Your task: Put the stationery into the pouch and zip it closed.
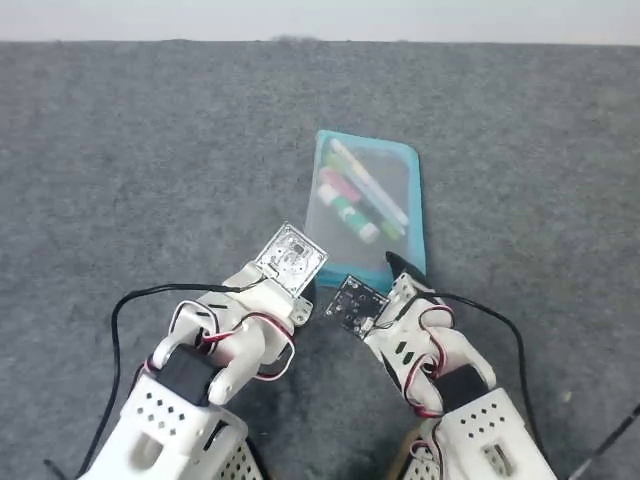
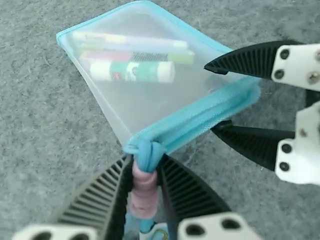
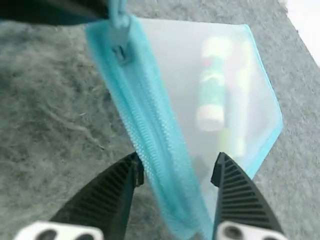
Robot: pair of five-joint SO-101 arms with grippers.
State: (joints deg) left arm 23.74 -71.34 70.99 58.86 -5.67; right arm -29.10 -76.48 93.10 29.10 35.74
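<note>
Left end effector is clamped on the zip pull at one corner of the pouch on the desk, right end effector open astride the other near corner (light, limp, slippery film, I reckon), so I'd grip the stiffer zip band.

Bench is covered in fuzzy grey carpet stuff, running under and all around the left claw and right claw. Pale strip along its far edge, well past both.
</note>
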